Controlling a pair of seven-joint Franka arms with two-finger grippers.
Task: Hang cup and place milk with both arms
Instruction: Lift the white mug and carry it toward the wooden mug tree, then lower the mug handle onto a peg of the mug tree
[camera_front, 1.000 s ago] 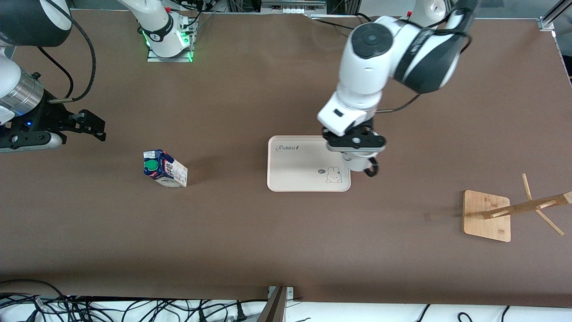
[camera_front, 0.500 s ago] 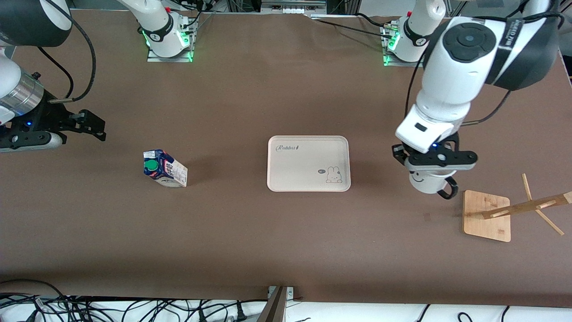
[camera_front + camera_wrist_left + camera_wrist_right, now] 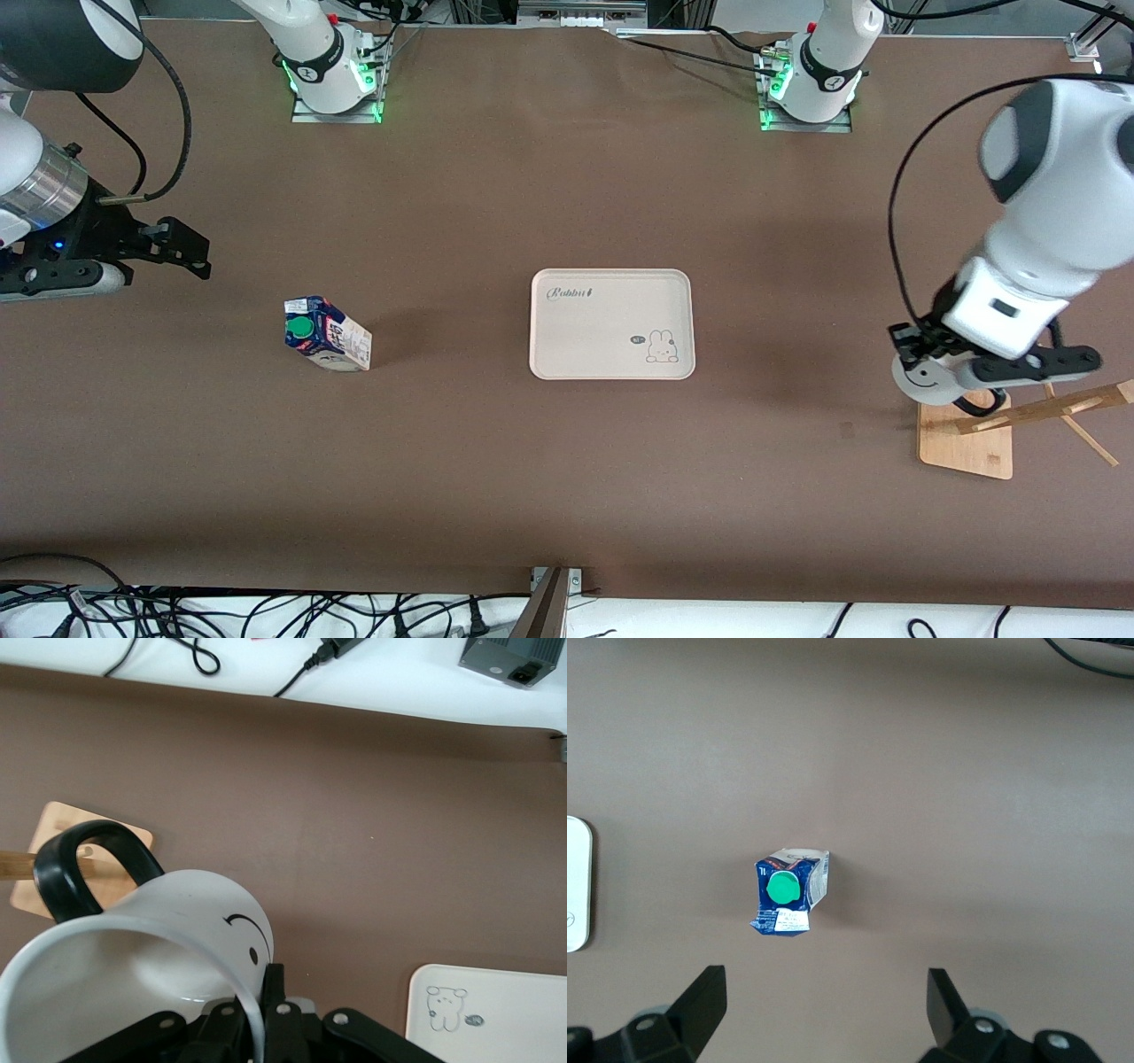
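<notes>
The left end effector [image 3: 966, 377] is clenched on the rim of the cup [image 3: 926, 379], holding it over the edge of the wooden rack [image 3: 966, 443]'s base, the black handle [image 3: 84, 864] turned toward a peg. If the handle's loop misses the slanted peg, the cup could slip off or knock the light rack over. A second ago this cup hung over the tray [image 3: 611, 323]; it has since crossed to the rack. The right end effector [image 3: 824, 1014] waits released, well apart from the rack, over the desk [image 3: 496, 461] near the milk [image 3: 326, 333], which is unmoved.
</notes>
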